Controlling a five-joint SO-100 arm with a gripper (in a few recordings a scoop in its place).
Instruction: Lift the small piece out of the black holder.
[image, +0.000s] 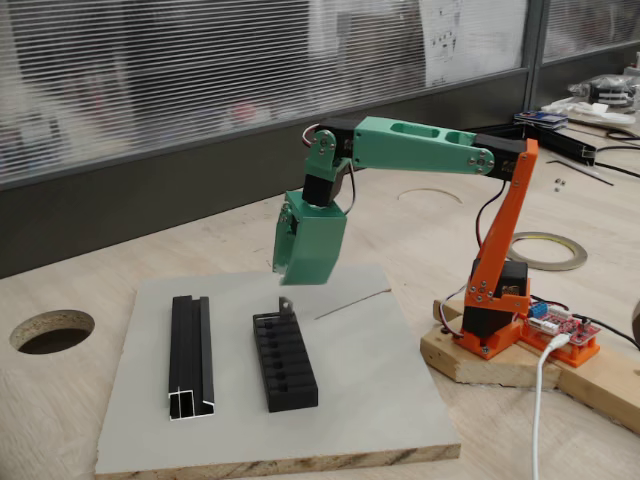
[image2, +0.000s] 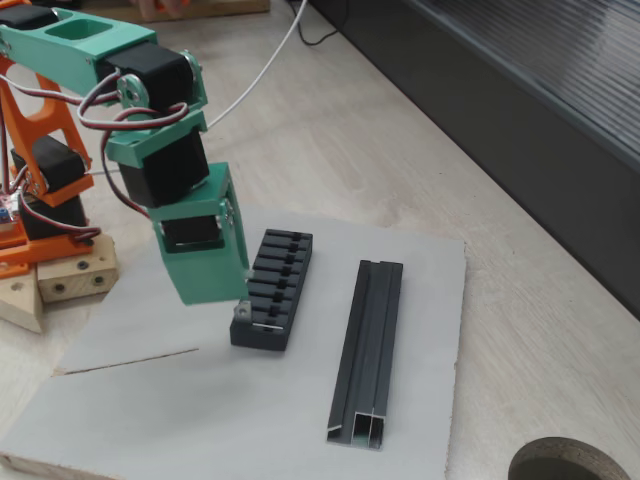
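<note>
The black holder (image: 283, 362) (image2: 272, 290) lies on the grey board (image: 380, 400) (image2: 200, 420), its slotted top facing up. The small piece (image: 285, 305) (image2: 240, 313), a tiny grey tab, stands in the holder's end slot, the far end in one fixed view and the near end in the other. My green gripper (image: 283, 276) (image2: 228, 296) points down and hangs just over the tab. Its jaws are partly open with nothing between them. I cannot tell whether its tip touches the tab.
A longer black channel profile (image: 190, 355) (image2: 367, 350) lies beside the holder, parallel to it. A thin brown wire (image: 352, 303) (image2: 125, 362) rests on the board. The wooden table has a round hole (image: 52, 330) (image2: 560, 465). My orange base (image: 495, 320) stands beside the board, with a tape ring (image: 545, 250) behind it.
</note>
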